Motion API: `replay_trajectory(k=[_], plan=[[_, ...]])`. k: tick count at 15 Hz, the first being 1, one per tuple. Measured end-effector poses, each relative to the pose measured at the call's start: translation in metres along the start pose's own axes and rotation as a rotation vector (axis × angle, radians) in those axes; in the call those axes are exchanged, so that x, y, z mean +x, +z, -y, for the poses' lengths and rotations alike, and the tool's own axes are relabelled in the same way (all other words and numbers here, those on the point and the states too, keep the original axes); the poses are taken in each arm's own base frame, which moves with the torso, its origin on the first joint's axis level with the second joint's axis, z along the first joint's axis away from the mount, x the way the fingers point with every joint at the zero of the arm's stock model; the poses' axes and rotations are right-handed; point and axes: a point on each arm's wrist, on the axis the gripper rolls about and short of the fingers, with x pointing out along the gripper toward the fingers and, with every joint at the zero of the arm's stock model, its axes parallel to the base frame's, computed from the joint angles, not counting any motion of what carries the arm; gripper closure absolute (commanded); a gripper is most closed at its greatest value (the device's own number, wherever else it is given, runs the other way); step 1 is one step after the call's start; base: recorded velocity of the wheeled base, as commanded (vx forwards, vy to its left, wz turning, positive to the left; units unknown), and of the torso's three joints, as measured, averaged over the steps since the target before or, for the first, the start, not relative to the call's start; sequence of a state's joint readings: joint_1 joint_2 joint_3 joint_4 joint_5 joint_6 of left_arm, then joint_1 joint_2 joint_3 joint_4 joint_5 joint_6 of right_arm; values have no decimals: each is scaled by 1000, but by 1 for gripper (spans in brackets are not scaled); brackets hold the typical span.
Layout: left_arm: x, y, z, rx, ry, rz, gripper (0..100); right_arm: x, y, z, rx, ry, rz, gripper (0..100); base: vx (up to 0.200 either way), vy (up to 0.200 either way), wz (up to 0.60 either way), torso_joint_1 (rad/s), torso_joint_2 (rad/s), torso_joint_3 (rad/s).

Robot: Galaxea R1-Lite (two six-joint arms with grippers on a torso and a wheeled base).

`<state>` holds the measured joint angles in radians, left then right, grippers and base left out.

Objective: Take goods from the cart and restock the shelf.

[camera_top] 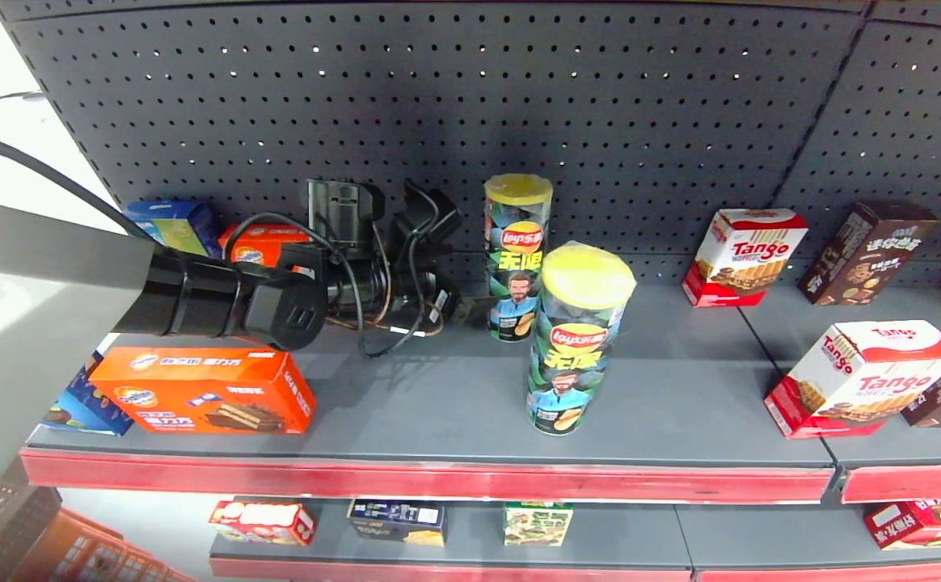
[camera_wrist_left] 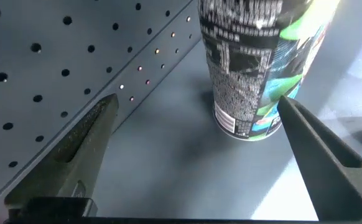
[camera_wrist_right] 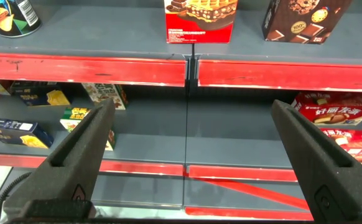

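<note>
Two tall chip cans with yellow lids stand upright on the grey shelf [camera_top: 681, 404]. The back can [camera_top: 517, 259] is close to the pegboard, and the front can [camera_top: 577, 339] stands nearer the shelf edge. My left arm lies over the shelf from the left. Its gripper [camera_top: 466, 309] is open at the foot of the back can. In the left wrist view the can [camera_wrist_left: 255, 62] stands just past the open fingertips [camera_wrist_left: 198, 104], and nothing is held. My right gripper [camera_wrist_right: 193, 107] is open and empty, out in front of the red shelf edges [camera_wrist_right: 106, 67].
An orange box [camera_top: 208, 392] and blue boxes [camera_top: 175, 225] lie under and behind my left arm. Red and white boxes [camera_top: 741, 257] [camera_top: 862, 376] and brown boxes [camera_top: 867, 250] stand to the right. The lower shelf [camera_top: 470, 550] holds small packs. Bare shelf lies between the cans and the right boxes.
</note>
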<state>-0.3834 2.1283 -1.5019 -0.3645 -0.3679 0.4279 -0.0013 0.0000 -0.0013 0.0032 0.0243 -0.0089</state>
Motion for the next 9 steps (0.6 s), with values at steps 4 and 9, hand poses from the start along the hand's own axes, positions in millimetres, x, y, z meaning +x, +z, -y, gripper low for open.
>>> replay_trajectory(k=[4,9], plan=[[-1,-9,0,-11,3,-24,0,0,0,0,0,-1,0,0,0,0,0,0,0,0],[-11,-6,-7,11,110,-21,0,0,0,0,0,0,0,0,0,0,0,0,0,0]])
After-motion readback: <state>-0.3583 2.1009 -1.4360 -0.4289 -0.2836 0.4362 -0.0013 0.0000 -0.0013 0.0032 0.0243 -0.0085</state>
